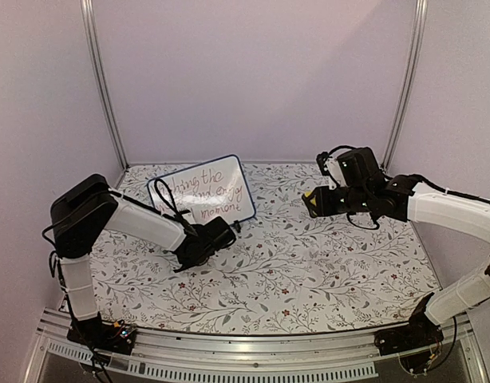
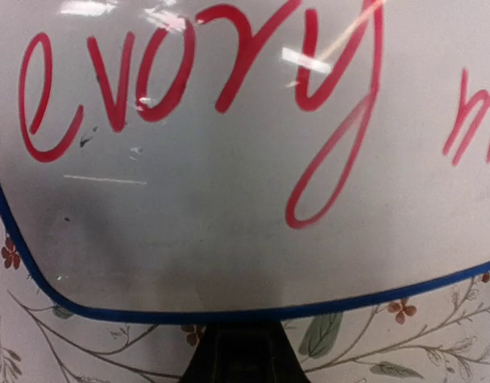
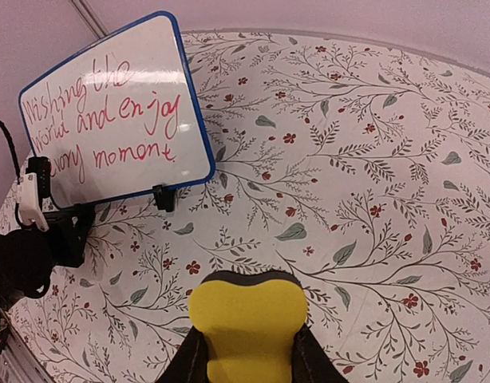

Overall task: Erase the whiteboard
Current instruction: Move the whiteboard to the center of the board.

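In the top view the left gripper (image 1: 221, 232) is seen low over the flowered table (image 1: 309, 271). The whiteboard (image 1: 201, 191) is found directly ahead of it, standing tilted back. Whether the board is touched by this gripper cannot be told from above, because the fingers are merged with the dark shapes at the board's lower edge.

The left wrist view gives what the top view does not. The board fills almost the whole picture, with the red word "every" (image 2: 181, 72) above, the blue frame (image 2: 229, 313) curving below it, and a few faint dark specks on the white surface. Only one dark shape (image 2: 241, 359) is shown at the bottom edge of that view. It cannot be decided whether this is the gripper or a part of the board, but the left fingers are spread only slightly.

The whole writing is readable only in the right wrist view: three red lines, the last one beginning with "every". A small black foot (image 3: 163, 197) is also shown under the board's lower edge. There the board is placed far ahead and to the left of the right gripper (image 3: 249, 347), well apart from it. The left gripper is seen as a black mass at the board's lower left corner.

The right gripper is raised above the table. A yellow eraser (image 3: 246, 315) is pinched between its two black fingers (image 3: 195, 361), which are pressed against both sides of the block. In the top view only a small yellow patch of it is visible at the gripper's tip.
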`<state>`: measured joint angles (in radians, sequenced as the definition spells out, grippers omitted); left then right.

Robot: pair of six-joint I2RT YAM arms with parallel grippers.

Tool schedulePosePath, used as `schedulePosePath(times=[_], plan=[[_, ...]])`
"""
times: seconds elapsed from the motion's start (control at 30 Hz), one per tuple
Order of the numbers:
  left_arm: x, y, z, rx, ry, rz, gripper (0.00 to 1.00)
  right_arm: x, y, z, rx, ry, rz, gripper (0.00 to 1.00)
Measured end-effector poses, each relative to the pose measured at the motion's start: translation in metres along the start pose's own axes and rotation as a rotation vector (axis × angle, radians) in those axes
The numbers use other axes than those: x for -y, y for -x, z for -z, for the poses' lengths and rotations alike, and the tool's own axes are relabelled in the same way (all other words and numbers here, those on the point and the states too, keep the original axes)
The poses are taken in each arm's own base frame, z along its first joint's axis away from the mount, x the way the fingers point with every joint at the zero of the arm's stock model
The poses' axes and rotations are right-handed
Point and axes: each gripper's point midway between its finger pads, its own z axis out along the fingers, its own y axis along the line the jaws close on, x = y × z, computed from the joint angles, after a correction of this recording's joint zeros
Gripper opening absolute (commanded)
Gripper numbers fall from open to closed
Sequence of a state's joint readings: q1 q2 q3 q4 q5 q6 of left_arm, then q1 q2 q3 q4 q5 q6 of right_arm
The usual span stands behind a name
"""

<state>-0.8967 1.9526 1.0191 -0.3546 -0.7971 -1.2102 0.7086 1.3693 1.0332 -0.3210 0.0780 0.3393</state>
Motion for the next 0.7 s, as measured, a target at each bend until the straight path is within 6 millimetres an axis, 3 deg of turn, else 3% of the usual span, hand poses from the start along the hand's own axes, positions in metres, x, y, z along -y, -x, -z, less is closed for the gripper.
schedulePosePath(times=[0.17, 0.4, 0.57, 0.7], plan=[[0.01, -0.02, 0.019, 0.001, -0.04, -0.014, 0.0, -0.002, 0.004, 0.001, 0.007, 0.004, -0.001, 0.21], [0.032, -0.066, 0.072, -0.015, -0.141, -0.095, 0.01, -0.004, 0.012, 0.005, 0.019, 0.008, -0.001, 0.2], [0.048, -0.088, 0.096, -0.025, -0.181, -0.132, 0.19, -0.006, 0.015, 0.006, 0.024, 0.01, -0.002, 0.21], [0.059, -0.1, 0.111, -0.039, -0.216, -0.154, 0.23, -0.008, 0.022, 0.01, 0.034, 0.014, -0.003, 0.21]])
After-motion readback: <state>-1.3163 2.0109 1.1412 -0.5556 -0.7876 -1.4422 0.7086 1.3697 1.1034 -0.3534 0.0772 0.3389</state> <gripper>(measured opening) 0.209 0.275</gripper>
